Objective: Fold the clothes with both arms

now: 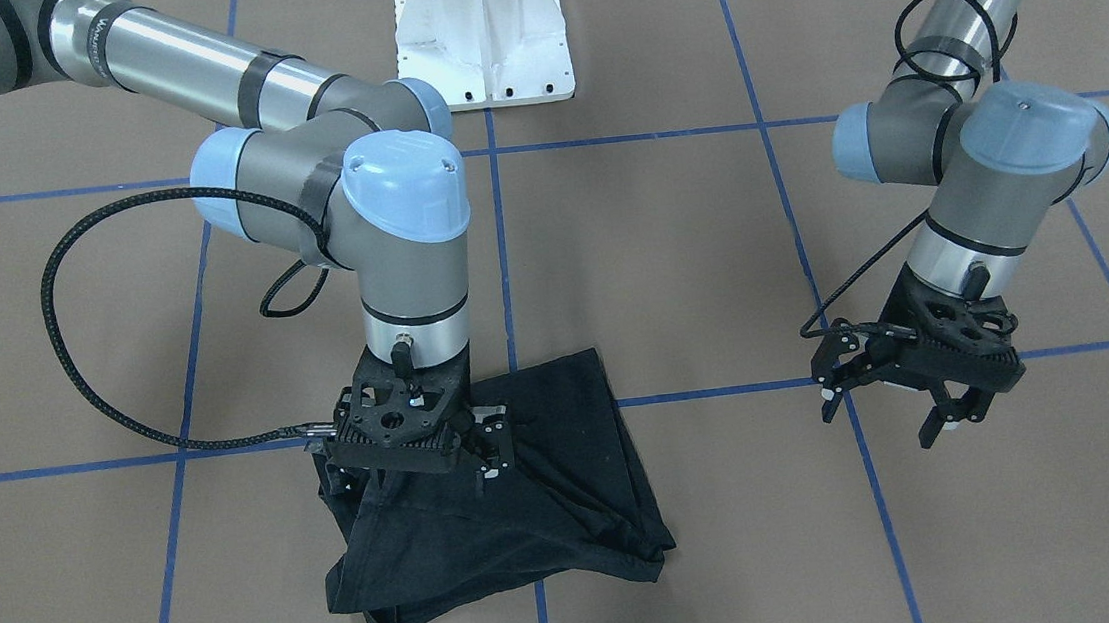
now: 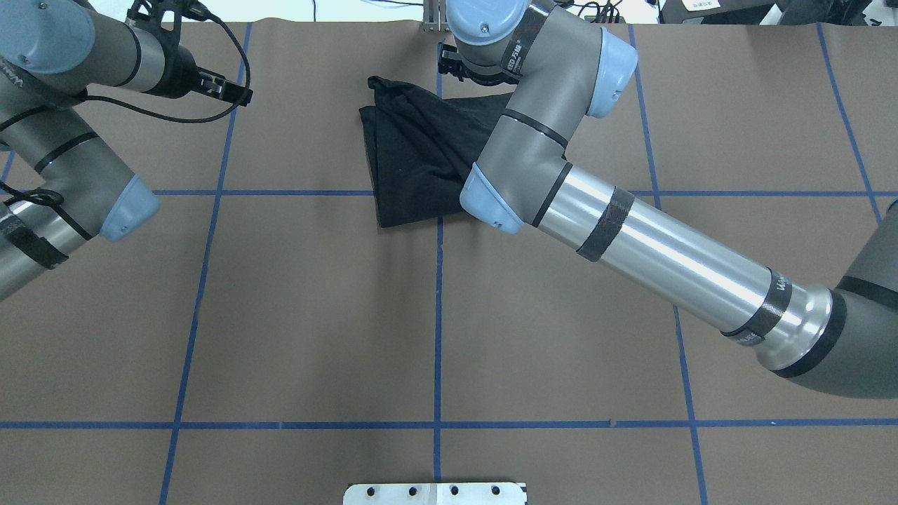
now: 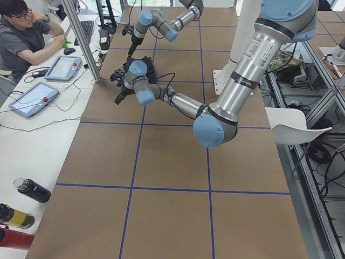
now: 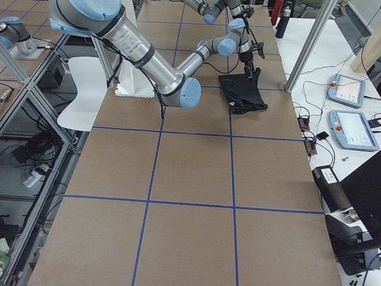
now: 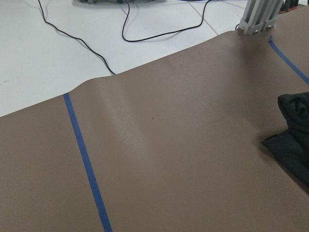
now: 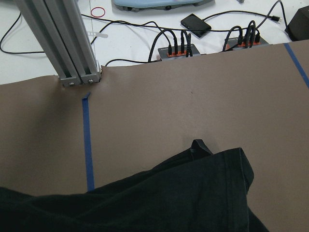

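The right claw point(image 1: 413, 476) hangs above the black T-shirt point(image 1: 550, 493), at the edge of the shirt on the robot's right. Its jaws look spread, one white-tipped finger point(image 1: 490, 463) showing at the outer end of the body. Cloth rises in a ridge toward the claw, so I judge it to be open above the fabric rather than clamped on it. The left claw point(image 1: 878, 424) hangs above bare surface point(image 1: 662, 272), well apart from the shirt, with its jaws plainly apart and nothing between them.

The shirt lies in a rough, doubled-over bundle across a crossing of the blue tape lines point(image 1: 502, 256), at the side of the surface farthest from the robot's base. It is creased and uneven, and no print shows. The right arm point(image 1: 410, 264) stands almost upright over it. The left arm point(image 1: 996, 193) bends down on its own side.

This looks like a late fold, with the bundle already compact but untidy. The next move probably calls for the right claw to go down and close on the shirt, while the left claw stays put.

There is one shirt, two arms, two claws, one white mounting block point(image 1: 483, 47), and one person point(image 3: 24, 32) seated at a side desk.
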`<state>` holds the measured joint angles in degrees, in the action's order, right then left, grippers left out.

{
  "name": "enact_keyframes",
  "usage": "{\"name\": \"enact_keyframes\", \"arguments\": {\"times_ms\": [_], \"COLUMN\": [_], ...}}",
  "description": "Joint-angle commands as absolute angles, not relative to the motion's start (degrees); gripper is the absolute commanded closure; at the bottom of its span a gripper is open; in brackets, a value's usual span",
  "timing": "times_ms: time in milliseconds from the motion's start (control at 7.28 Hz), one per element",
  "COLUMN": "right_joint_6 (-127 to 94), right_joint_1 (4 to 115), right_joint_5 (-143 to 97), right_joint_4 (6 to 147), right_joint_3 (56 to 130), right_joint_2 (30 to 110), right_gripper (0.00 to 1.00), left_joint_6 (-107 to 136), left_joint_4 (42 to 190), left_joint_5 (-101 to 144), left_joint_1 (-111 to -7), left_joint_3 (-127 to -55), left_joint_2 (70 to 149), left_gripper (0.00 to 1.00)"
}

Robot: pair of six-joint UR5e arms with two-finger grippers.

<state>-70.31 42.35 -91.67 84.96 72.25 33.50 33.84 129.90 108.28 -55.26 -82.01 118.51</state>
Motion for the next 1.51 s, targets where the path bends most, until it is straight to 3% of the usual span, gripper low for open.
{"name": "enact_keyframes", "arguments": {"times_ms": [0,412,824,962,1099,1237,1374], "right_joint_6": [-71.0,-75.1,-75.1,-75.1,-74.4,-74.2,-74.2], "right_joint_1": [39.3,32.2,30.2,30.3,30.9,31.7,32.2], "right_joint_5": [-89.2,-81.9,-79.8,-79.8,-79.7,-79.6,-79.5], "right_joint_4": [85.0,85.2,85.0,85.1,85.2,85.1,85.0], "right_joint_3": [72.9,72.9,72.6,72.9,72.9,72.9,72.9], "right_joint_2": [36.4,38.3,39.2,39.1,39.2,39.2,39.3], "right_gripper": [0.01,0.23,0.31,0.54,0.62,0.77,1.0], "left_joint_6": [33.9,33.9,33.9,33.9,34.0,34.0,33.9], "left_joint_4": [129.9,129.9,129.9,129.9,129.9,129.9,130.0], "left_joint_5": [108.3,108.3,108.3,108.4,108.4,108.3,108.3], "left_joint_1": [-55.2,-55.1,-55.1,-55.1,-55.1,-55.1,-55.1], "left_joint_3": [-82.1,-82.0,-82.1,-82.1,-82.0,-82.0,-82.1], "left_joint_2": [117.9,117.9,117.4,117.4,117.4,117.4,117.1], "left_gripper": [0.0,0.0,0.0,0.0,0.0,0.0,0.0]}}
